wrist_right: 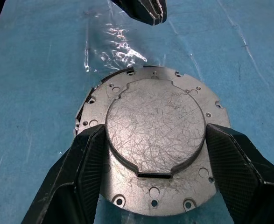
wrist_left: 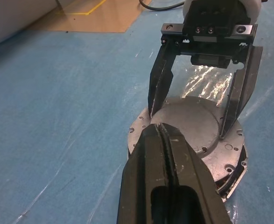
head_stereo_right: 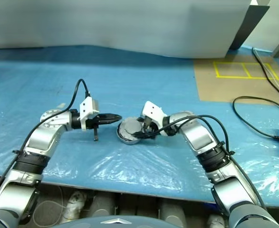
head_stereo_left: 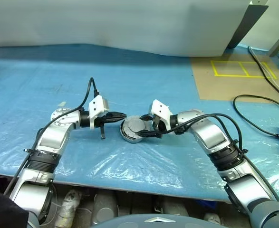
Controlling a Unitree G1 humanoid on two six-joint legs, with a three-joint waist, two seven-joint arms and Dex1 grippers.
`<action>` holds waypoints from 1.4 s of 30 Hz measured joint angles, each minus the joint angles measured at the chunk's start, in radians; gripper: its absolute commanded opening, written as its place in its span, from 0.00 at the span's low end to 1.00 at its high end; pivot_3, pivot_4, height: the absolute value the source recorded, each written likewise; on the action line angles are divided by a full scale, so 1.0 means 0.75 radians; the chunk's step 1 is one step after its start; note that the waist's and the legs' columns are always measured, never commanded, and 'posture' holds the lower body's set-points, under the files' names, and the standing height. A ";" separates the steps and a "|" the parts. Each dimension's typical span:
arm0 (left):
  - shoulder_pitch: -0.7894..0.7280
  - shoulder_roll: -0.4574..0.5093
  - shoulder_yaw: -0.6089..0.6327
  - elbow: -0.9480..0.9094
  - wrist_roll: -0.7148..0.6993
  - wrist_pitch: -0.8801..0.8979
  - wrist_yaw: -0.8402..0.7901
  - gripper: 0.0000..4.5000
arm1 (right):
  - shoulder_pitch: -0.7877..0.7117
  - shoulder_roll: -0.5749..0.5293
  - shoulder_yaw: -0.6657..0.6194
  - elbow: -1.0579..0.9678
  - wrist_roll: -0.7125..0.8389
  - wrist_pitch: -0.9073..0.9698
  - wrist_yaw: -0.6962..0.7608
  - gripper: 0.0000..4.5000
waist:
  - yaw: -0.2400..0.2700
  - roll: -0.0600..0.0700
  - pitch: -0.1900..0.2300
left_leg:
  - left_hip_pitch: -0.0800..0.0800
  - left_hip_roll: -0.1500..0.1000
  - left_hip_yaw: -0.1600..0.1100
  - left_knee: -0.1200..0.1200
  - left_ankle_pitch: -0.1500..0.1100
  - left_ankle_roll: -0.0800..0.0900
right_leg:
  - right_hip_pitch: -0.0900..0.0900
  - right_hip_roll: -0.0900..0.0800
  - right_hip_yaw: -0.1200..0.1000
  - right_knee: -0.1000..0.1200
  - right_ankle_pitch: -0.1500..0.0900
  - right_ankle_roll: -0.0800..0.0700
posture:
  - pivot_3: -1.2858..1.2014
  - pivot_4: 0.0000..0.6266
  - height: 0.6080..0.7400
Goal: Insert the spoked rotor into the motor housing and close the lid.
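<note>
Centrally on the blue plastic-covered table (head_stereo_left: 58, 80) sits the motor housing (head_stereo_left: 128, 137), a short round metal can, with the lid (wrist_right: 155, 140) lying down over it. Lid's plain silver-grey outer face is up: scratched raised centre disc, flat flange around it ringed with small holes. In the left wrist view the lid looks slightly offset from the can beneath, a sliver of the housing's rim showing at one edge; whether it is fully seated cannot be told.

Right gripper (head_stereo_left: 149, 130) comes in from the robot's right, pointing left and angled down. Its two black fingers (wrist_right: 87, 172) are spread wide and straddle the lid's raised centre, one on each side, tips over the flange. They are closed against both sides of the disc, gripping it.

Left gripper (head_stereo_left: 121, 115) reaches in from the robot's left, roughly level, fingers pressed together to a single point. Tip hangs just beside the housing's far-left edge, close above the lid's rim, holding nothing.

Further out: brown board with yellow tape rectangles (head_stereo_left: 241, 69) at the table's far right, black cables (head_stereo_left: 258, 114) looping beside it. Pale wall panel (head_stereo_left: 129, 23) behind the table.
</note>
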State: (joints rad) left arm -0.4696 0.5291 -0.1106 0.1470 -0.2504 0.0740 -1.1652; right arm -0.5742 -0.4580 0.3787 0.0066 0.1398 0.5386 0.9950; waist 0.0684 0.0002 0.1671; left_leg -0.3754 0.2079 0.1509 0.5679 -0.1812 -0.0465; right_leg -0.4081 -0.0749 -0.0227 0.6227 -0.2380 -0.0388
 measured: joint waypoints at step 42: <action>-0.133 -0.050 0.073 0.111 -0.092 0.051 0.051 0.00 | -0.171 0.263 -0.059 0.123 0.082 0.177 -0.097 0.66 | -0.002 -0.001 0.000 | -0.002 0.000 0.000 -0.003 0.000 -0.001 | -0.004 0.000 -0.001 0.000 0.000 0.000 | 0.52 0.24 1.00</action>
State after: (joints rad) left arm -0.5691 0.4915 -0.0559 0.2304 -0.3196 0.1122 -1.1267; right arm -0.7023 -0.2604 0.3343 0.0989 0.2016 0.6715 0.9225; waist 0.0671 -0.0002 0.1674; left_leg -0.3770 0.2078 0.1510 0.5656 -0.1811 -0.0469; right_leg -0.4110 -0.0745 -0.0231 0.6230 -0.2379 -0.0389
